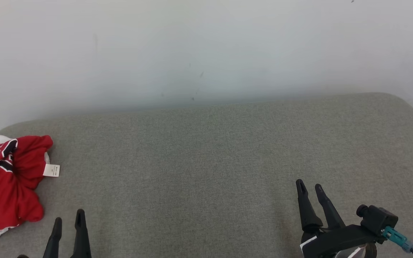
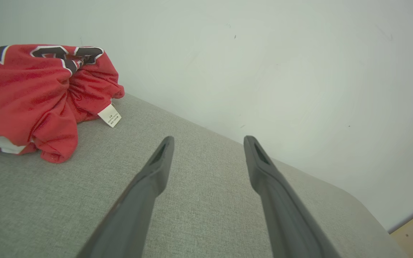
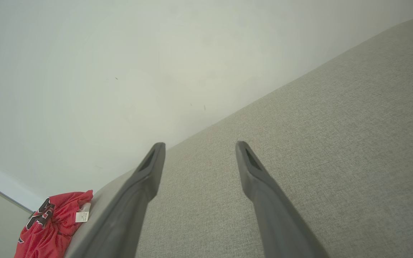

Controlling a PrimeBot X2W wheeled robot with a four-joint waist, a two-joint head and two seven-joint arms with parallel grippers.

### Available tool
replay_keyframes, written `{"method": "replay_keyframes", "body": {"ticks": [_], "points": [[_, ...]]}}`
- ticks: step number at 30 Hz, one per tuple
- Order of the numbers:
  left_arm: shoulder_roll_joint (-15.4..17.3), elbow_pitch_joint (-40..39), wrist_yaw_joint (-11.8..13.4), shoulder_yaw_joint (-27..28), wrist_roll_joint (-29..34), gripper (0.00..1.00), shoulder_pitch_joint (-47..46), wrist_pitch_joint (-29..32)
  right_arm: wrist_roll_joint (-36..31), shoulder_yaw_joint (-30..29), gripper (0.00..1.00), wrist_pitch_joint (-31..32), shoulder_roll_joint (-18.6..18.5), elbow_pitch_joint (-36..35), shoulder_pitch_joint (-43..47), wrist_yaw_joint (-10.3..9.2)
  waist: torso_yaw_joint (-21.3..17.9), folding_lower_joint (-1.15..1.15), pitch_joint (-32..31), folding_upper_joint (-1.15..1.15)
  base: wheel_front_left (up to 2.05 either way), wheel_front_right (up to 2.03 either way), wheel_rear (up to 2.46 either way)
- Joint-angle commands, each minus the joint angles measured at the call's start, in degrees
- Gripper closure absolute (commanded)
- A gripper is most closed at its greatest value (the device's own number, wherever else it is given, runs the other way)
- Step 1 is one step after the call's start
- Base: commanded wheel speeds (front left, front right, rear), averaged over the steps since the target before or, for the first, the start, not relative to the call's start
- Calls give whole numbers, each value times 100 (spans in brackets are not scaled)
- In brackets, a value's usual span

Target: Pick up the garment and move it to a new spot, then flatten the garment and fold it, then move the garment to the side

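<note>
Item 1, nearest the robot: the left gripper (image 1: 69, 215) sits at the lower left of the head view. Its 2 long dark fingers (image 2: 156, 168) are parted with a clear gap and have hold of nothing. The tips do not touch the surface below. Item 2: the right gripper (image 1: 308, 184) sits at the lower right, its 2 fingers likewise spread wide in its own wrist view and gripping nothing. A black wrist block carrying a teal connector (image 1: 394, 236) sits just behind it. Item 3: both grippers are over a grey woven-fabric cushion with rounded corners (image 1: 206, 161), which spans the width of the head view. Item 4: the crumpled red garment with black-and-white lettering (image 1: 5, 186) lies on the left end of that cushion, near the left gripper and to its left but clear of the fingers, and well apart from the right gripper. It is bunched in a heap, not flat, with white trim showing at its near edge. A small white rectangular label (image 1: 51, 170) projects from its right side and lies on the cushion. Item 5, farthest: a pale plain wall (image 1: 206, 46) with a few small dark marks rises directly behind the cushion's far edge.
</note>
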Motion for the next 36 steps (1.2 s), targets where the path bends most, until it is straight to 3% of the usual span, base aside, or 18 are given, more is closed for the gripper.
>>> {"method": "replay_keyframes", "body": {"ticks": [1, 36], "points": [[34, -104, 29, -27, 153, 0, 33, -49, -139, 32, 0, -45, -49, -93, 0, 2, -2, 0, 0, 0, 0, 0, 0], [437, -406, 620, -816, 2128, 0, 100, -564, -2036, 91, 0, -439, -45, -605, 401, 4, -121, 0, -61, 0, 0, 0, 0]]}}
